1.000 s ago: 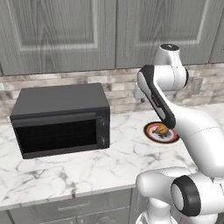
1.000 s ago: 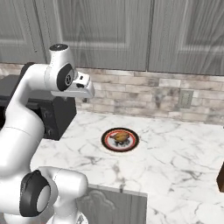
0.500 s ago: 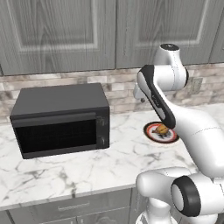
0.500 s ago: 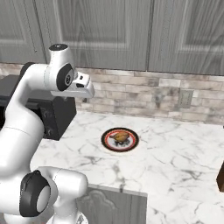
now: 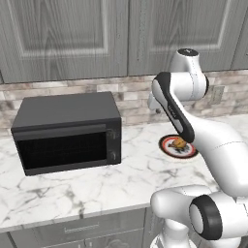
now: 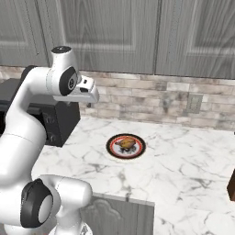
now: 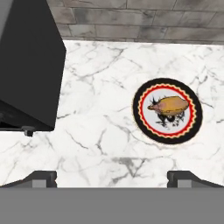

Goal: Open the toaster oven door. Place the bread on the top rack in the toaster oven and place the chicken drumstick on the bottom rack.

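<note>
Nothing has shifted in the last second. The toaster oven (image 5: 68, 133) sits on the marble bench (image 5: 72, 189), its door (image 5: 65, 150) shut. Right of it, a plate (image 7: 167, 110) holds the food (image 7: 169, 105). The gripper (image 7: 111, 177) hovers above, fingers (image 7: 41, 177) wide apart, empty; door-opening hasn't begun.

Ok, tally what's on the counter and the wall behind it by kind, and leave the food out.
toaster oven: 1
plate: 1
wall outlet: 1
dark brown thing, cut off at the right edge of the counter: 1
Total: 4
</note>
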Robot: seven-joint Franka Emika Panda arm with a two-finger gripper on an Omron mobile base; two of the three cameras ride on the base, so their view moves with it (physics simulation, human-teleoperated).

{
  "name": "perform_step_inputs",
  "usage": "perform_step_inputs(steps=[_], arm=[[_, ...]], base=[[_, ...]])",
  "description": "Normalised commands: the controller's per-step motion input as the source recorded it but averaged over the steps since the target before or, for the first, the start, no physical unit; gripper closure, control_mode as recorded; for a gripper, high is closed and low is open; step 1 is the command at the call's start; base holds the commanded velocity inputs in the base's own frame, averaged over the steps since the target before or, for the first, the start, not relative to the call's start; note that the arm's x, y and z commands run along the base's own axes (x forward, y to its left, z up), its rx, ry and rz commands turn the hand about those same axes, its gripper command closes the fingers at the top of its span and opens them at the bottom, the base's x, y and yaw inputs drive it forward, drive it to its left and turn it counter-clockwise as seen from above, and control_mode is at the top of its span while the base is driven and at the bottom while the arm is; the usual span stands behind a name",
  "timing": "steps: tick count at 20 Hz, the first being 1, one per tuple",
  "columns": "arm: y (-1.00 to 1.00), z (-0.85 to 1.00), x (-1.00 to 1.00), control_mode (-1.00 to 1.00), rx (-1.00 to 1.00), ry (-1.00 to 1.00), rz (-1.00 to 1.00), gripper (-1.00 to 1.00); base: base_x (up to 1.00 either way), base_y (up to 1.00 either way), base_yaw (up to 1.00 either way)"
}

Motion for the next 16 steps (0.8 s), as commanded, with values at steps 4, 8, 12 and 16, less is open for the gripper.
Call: perform_step_inputs(steps=[4,8,12,16], arm=[[0.0,0.0,0.0,-1.0,0.0,0.0,0.0,-1.0],[0.0,0.0,0.0,-1.0,0.0,0.0,0.0,-1.0],[0.0,0.0,0.0,-1.0,0.0,0.0,0.0,-1.0],[0.0,0.0,0.0,-1.0,0.0,0.0,0.0,-1.0]], base=[[0.0,0.0,0.0],[0.0,0.0,0.0],[0.0,0.0,0.0],[0.0,0.0,0.0]])
